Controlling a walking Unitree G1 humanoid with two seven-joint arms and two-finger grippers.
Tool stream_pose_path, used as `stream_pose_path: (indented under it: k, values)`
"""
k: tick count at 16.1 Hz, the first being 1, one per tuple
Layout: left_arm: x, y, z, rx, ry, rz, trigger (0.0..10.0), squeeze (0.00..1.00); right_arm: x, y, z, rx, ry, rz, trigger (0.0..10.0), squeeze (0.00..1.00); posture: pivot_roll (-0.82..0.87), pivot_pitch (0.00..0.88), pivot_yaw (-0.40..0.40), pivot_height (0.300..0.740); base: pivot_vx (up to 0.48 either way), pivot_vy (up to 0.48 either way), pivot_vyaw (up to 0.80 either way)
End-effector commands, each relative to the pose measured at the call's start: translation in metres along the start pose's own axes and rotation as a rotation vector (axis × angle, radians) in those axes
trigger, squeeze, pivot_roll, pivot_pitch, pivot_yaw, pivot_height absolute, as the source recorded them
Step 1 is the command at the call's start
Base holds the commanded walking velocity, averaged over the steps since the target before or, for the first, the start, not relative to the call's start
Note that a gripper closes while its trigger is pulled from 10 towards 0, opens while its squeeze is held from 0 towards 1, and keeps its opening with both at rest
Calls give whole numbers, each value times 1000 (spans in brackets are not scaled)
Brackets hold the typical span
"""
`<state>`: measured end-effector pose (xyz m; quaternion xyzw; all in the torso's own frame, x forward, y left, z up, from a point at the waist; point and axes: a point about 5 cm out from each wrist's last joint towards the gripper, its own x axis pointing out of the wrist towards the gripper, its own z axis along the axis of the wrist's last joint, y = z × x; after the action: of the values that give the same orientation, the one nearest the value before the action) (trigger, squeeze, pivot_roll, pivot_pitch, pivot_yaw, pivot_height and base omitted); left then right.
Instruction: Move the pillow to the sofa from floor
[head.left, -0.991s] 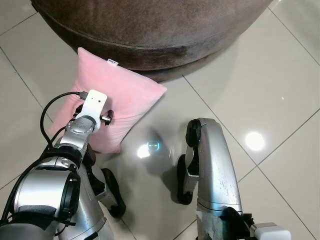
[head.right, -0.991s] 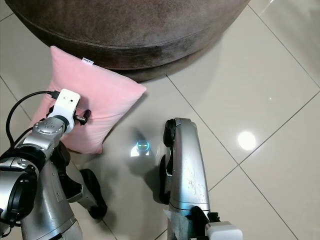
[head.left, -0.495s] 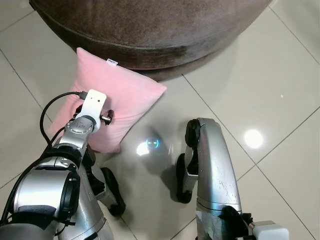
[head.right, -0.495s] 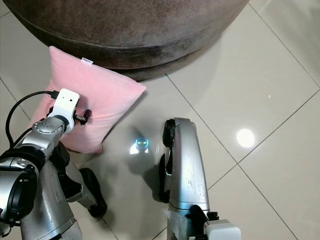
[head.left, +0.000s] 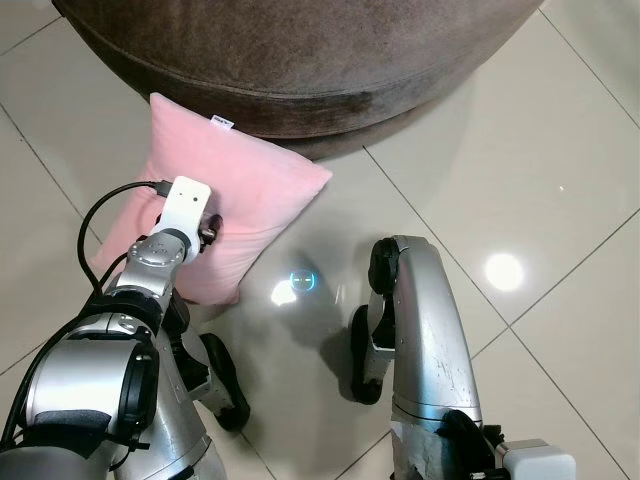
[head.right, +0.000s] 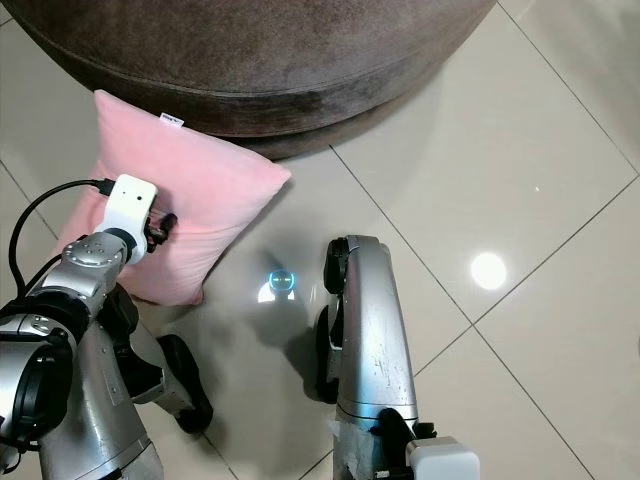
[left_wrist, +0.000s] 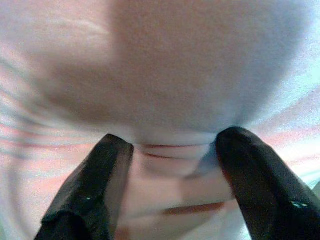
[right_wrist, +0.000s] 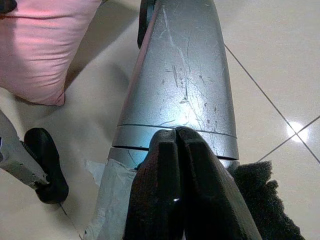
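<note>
Closing on a fold of the pink pillow (head.left: 225, 190), the left gripper (left_wrist: 172, 150) jaws press into it beside the brown sofa (head.left: 300, 60); right gripper (right_wrist: 176, 145) jaws pressed together, idle.

Both arms are silver metal with rounded shells. The left arm (head.left: 150, 275) carries a white rectangular wrist camera module (head.left: 188, 198) with a small dark dot; a black cable (head.left: 95, 215) loops from its 10 o'clock corner down along the forearm. Its shoulder joint has a black ring. The right leg shows fine scratches on its casing and black joint housings at the 9 o'clock side. Gripper fingers (right_wrist: 172, 190) are long, black and matte. Black foam padding (right_wrist: 265, 200) sits beside that leg.
</note>
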<state>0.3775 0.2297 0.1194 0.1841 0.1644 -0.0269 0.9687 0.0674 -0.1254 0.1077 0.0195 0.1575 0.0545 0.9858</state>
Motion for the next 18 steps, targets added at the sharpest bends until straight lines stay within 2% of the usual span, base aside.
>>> stream_pose_path:
  k: [1,4,11,14,17,18]
  values:
    - [-3,-8,-22,-12,75,-37,0,0,-6,-8,-41,-23,240,-58,10000,0,-542,716,-41,443,0,0,0]
    - [-3,-8,-20,-29,65,-38,0,0,-3,-7,-41,-21,235,-57,10000,0,-534,712,-33,443,0,0,0]
    - [1,-7,5,-171,-65,-61,0,0,13,-6,-44,-17,209,-54,10000,0,-476,677,4,443,0,0,0]
    - [2,-4,30,-240,-184,-91,0,0,31,-5,-45,-21,177,-35,10000,0,-418,634,24,443,0,0,0]
    - [2,-1,43,-286,-242,-105,0,0,44,-6,-45,-25,156,-25,10000,0,-378,600,38,443,0,0,0]
    - [2,-1,49,-299,-265,-111,0,0,56,-5,-46,-29,141,-16,10000,0,-361,581,44,443,0,0,0]
